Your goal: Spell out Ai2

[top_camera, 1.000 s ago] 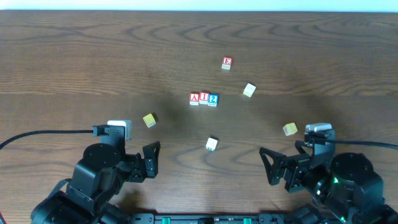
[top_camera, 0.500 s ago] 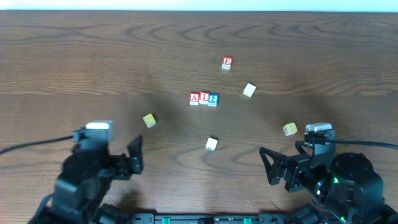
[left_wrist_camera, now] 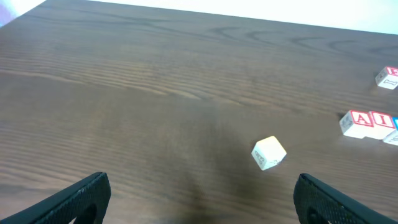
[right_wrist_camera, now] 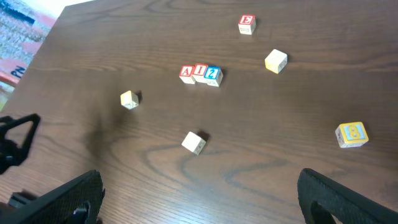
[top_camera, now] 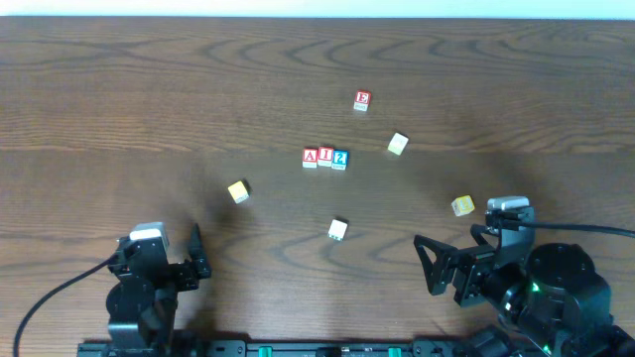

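The three letter cubes stand touching in a row at mid-table, reading left to right: red A (top_camera: 311, 158), red I (top_camera: 325, 158), blue 2 (top_camera: 340, 159). The right wrist view shows the same row: A (right_wrist_camera: 186, 73), I (right_wrist_camera: 199, 72), 2 (right_wrist_camera: 213, 76). At the right edge of the left wrist view are A (left_wrist_camera: 359, 122) and I (left_wrist_camera: 378, 121). My left gripper (left_wrist_camera: 202, 190) is open and empty near the front left edge, far from the row. My right gripper (right_wrist_camera: 199, 193) is open and empty at the front right.
Loose cubes lie around the row: red E cube (top_camera: 362, 100) behind it, cream cube (top_camera: 398, 144) to the right, yellow cube (top_camera: 238, 191) front left, white cube (top_camera: 338, 229) in front, yellow lettered cube (top_camera: 462, 205) by my right arm.
My left arm has drawn back toward the table's front edge and to the left, gripper still open. The right arm and all cubes have stayed put.
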